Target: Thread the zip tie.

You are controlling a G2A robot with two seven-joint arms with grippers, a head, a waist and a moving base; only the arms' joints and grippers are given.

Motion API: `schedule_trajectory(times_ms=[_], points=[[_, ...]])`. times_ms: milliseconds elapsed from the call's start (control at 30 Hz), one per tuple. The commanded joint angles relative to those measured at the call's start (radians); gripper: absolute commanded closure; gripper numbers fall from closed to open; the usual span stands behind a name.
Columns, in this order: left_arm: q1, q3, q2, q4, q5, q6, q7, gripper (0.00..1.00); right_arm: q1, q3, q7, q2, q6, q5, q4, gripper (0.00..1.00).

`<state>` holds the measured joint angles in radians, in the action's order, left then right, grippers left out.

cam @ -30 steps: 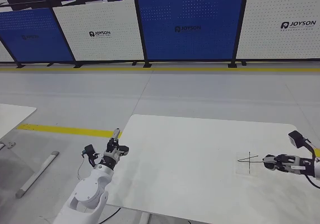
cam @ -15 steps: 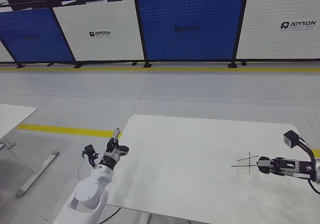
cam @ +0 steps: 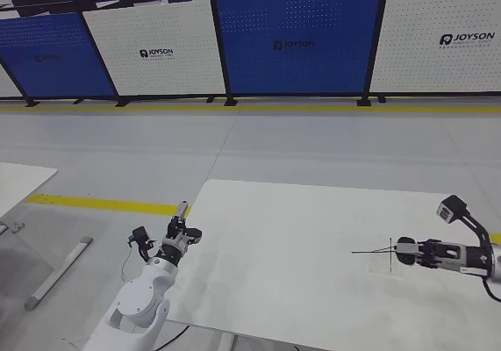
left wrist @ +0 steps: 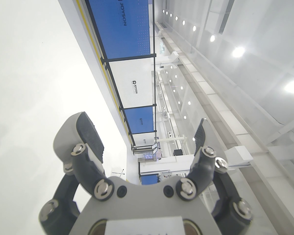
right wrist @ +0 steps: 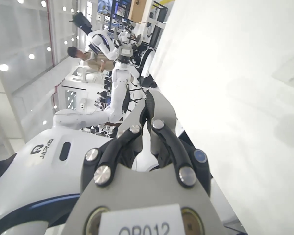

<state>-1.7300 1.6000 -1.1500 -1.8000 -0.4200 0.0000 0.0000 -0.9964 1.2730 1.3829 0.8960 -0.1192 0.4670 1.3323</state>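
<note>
Black plastic zip tie, thin and straight, sticks out from the tip of the right gripper toward the middle of the white table top, over the table's right part. In the right wrist view that gripper's two dark fingers are pressed together with no gap between them. The strap is too thin to make out there, so going by the top view it seems to be pinched by one end between the fingertips.

A second thin black zip tie lies on the table crosswise to the first, just at the right gripper's tip. Seen from above, the two make a cross. In the left wrist view they show far off as a small dark cross on the white surface.

The left gripper is at the table's left edge, well apart from both ties. Its jaws stand wide apart, and the ribbed dark pads face each other across the gap. It points along the table edge toward the far wall.

Blue and white perforated panels stand in a row along that wall. A yellow floor line runs between them and the table.
</note>
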Motion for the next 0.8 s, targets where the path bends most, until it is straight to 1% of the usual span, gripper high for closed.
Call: schedule_trajectory(times_ms=[0, 100, 200, 267, 333, 433, 500, 767], points=[[0.000, 0.000, 0.000, 0.000, 0.000, 0.000, 0.000, 0.00, 0.009, -0.009, -0.009, 0.005, 0.005, 0.038, 0.013, 1.00], [0.000, 0.000, 0.000, 0.000, 0.000, 0.000, 0.000, 0.00, 0.016, -0.028, -0.049, 0.016, 0.018, 0.096, 0.027, 1.00], [0.000, 0.000, 0.000, 0.000, 0.000, 0.000, 0.000, 0.00, 0.024, -0.062, -0.092, 0.027, 0.023, 0.110, 0.035, 1.00], [0.000, 0.000, 0.000, 0.000, 0.000, 0.000, 0.000, 0.00, 0.028, -0.090, -0.132, 0.033, 0.016, 0.074, 0.038, 1.00], [0.000, 0.000, 0.000, 0.000, 0.000, 0.000, 0.000, 0.00, 0.034, -0.126, -0.169, 0.042, 0.021, 0.046, 0.037, 1.00], [0.000, 0.000, 0.000, 0.000, 0.000, 0.000, 0.000, 0.00, 0.056, -0.185, -0.238, 0.055, 0.039, -0.040, 0.030, 1.00], [0.000, 0.000, 0.000, 0.000, 0.000, 0.000, 0.000, 0.00, 0.072, -0.213, -0.259, 0.062, 0.056, -0.075, 0.019, 1.00], [0.000, 0.000, 0.000, 0.000, 0.000, 0.000, 0.000, 0.00, 0.075, -0.215, -0.261, 0.063, 0.058, -0.076, 0.017, 1.00]])
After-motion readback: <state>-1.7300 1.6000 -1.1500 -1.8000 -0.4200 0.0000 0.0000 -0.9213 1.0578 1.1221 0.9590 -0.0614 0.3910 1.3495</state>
